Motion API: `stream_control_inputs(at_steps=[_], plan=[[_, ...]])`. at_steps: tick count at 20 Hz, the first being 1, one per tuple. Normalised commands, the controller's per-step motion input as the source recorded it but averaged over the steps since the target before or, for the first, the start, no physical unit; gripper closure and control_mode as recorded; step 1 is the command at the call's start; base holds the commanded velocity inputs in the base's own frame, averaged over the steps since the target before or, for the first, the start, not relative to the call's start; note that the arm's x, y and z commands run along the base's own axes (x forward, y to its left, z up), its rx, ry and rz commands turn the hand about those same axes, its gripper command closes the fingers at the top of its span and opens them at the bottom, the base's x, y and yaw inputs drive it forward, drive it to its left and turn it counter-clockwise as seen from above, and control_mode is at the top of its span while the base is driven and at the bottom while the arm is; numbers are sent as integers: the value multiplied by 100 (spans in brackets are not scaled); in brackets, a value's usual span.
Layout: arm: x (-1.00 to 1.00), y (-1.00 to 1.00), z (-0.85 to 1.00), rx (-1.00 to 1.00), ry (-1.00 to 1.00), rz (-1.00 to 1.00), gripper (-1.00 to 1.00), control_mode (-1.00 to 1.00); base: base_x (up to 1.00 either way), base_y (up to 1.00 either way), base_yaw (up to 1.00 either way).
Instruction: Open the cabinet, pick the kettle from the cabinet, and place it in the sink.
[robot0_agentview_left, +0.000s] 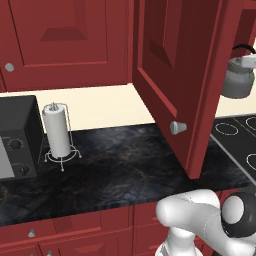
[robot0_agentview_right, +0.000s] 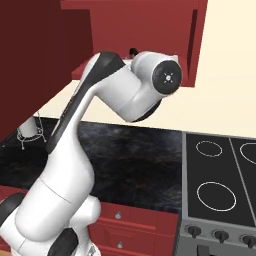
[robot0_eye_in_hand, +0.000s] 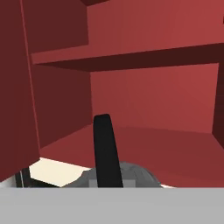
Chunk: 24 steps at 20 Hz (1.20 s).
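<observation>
- The kettle (robot0_agentview_left: 239, 75) is hanging by its arched handle (robot0_eye_in_hand: 106, 153), which is running straight up between the jaws.
- The jaws are clamping that handle, with the cabinet (robot0_eye_in_hand: 153, 105) shelf lying just below and ahead.

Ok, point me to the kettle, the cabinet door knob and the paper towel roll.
kettle (robot0_agentview_left: 239, 80): left base view, grey body.
cabinet door knob (robot0_agentview_left: 177, 127): left base view, round silver head.
paper towel roll (robot0_agentview_left: 56, 131): left base view, middle of the white roll.

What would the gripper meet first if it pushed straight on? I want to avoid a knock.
Probably the cabinet's back wall, past the kettle's handle; depth is hard to judge.
</observation>
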Motion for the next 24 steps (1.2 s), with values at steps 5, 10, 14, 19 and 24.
stream_control_inputs(at_steps=[5, 10, 14, 19, 24], plan=[[-55, 0, -33, -2, 0, 0, 100, -100, 0, 0, 0], [-44, 4, -40, -4, 1, -1, 100, -100, 0, 0, 0], [-33, 8, -45, -5, 3, 0, 100, -100, 0, 0, 0], [-25, 18, -48, -3, 8, -1, 100, -100, 0, 0, 0], [-6, 27, -49, 1, 12, 0, 100, -100, 0, 0, 0]])
